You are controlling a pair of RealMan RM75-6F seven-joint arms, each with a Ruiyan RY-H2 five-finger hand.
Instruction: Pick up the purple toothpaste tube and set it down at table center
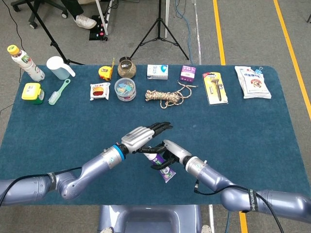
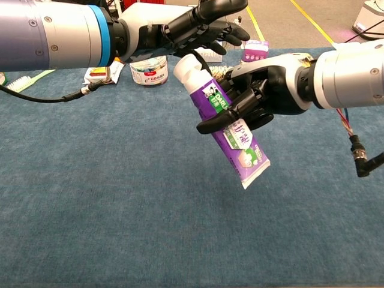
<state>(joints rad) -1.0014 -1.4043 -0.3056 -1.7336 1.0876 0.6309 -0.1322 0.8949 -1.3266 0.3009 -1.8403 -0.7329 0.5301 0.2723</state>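
Grey floor (image 1: 243, 34) with yellow lines (image 1: 218, 31), tripod (image 1: 159, 29)
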